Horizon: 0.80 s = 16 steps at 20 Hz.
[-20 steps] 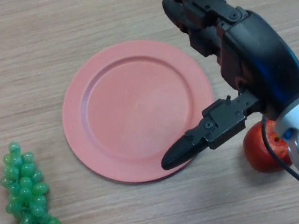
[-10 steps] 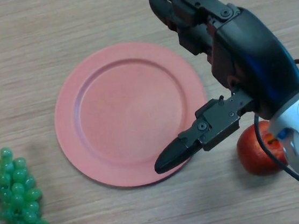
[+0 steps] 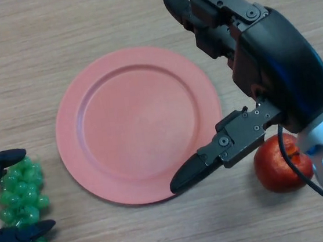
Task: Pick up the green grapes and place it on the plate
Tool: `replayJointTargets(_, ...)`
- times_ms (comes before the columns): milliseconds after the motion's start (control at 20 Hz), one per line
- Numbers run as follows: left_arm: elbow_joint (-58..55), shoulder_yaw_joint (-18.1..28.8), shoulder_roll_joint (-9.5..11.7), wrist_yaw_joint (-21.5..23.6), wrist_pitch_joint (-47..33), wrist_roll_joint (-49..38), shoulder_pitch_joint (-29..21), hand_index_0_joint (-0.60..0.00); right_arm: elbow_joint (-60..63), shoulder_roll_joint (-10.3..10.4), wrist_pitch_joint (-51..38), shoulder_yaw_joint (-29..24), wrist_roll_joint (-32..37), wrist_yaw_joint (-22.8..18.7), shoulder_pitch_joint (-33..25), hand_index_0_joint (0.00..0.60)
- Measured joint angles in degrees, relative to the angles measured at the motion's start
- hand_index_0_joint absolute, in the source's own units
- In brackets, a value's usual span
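Observation:
A bunch of green grapes lies on the wooden table at the lower left. My left hand reaches in from the left edge, one finger above the bunch and the thumb below it, curled round it. The pink plate rests flat in the middle of the table with nothing on it. My right hand hovers over the plate's right rim, fingers straight and thumb stretched toward the plate's lower edge, holding nothing.
A red apple sits on the table at the lower right, partly hidden behind my right wrist. Bare wooden tabletop surrounds the plate.
My left hand has come in from the lower left and closed its fingers around the grapes. The view shifted slightly; my right hand kept its pose over the plate's rim.

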Motion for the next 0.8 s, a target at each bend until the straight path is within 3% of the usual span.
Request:
replayJointTargets(150,-1.3,0.9,0.0,-0.4,-0.7,-3.1,0.8,-0.6,-0.7,0.0,0.3,0.0,0.0,0.0,0.4,0.0)
replayJointTargets(300,-5.0,6.2,0.0,0.2,-0.6,-9.7,-0.8,-0.6,-1.9,0.0,0.8,0.0,0.1,-0.1,0.8,0.0)
replayJointTargets(500,-16.4,12.3,0.1,6.3,0.5,-13.1,-2.3,-0.6,-2.8,0.0,0.8,-0.1,1.3,-0.7,0.9,0.0)
replayJointTargets(800,-30.6,10.5,-0.2,2.1,2.9,-10.5,-2.9,-0.6,-3.2,0.0,0.8,-0.1,1.1,-0.7,1.6,0.0)
